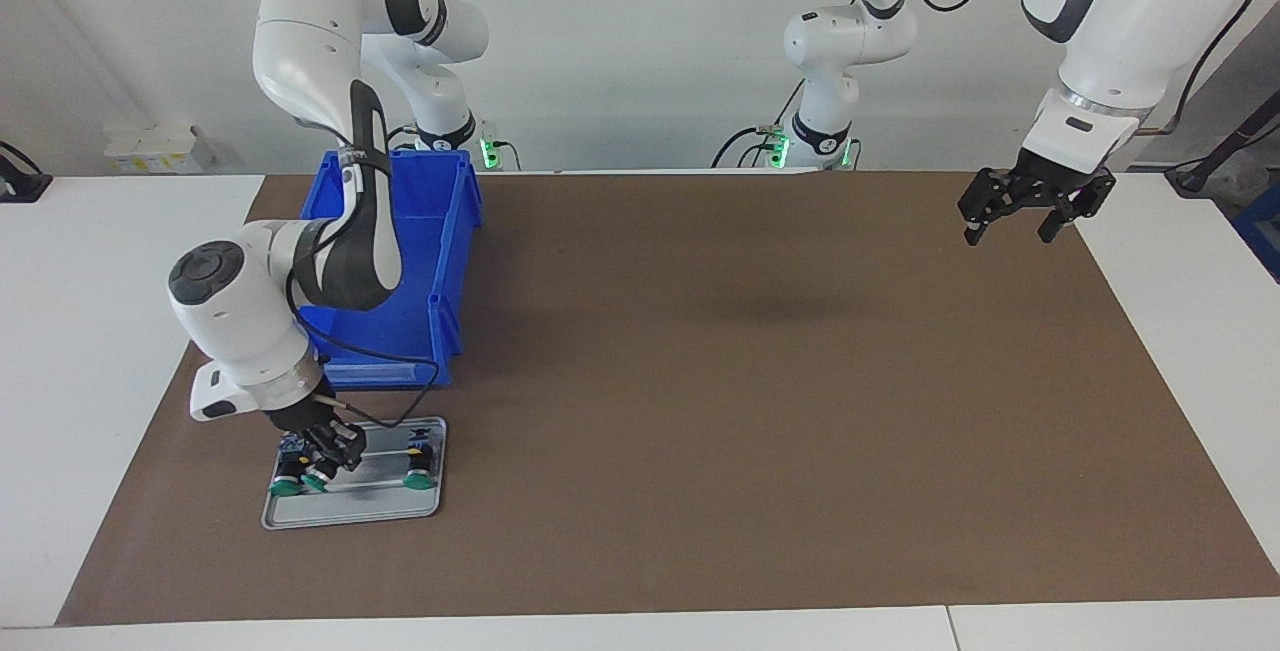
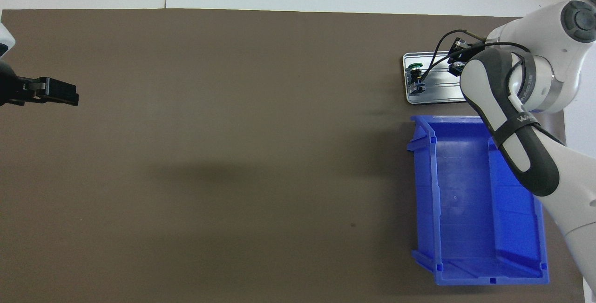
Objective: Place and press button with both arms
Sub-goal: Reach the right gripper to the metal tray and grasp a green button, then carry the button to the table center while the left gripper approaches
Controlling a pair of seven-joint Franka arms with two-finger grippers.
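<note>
The right gripper (image 1: 325,453) is low over the metal tray (image 1: 352,513), fingers closed on a green-capped button (image 1: 320,478) at the tray's end toward the right arm (two more lie either side). To lift cleanly, it should probably rise straight up, clear of the neighbours and the tray rim, before heading past the blue bin (image 1: 425,261). The left gripper (image 1: 1030,211) waits, fingers open, above the mat's other end.
</note>
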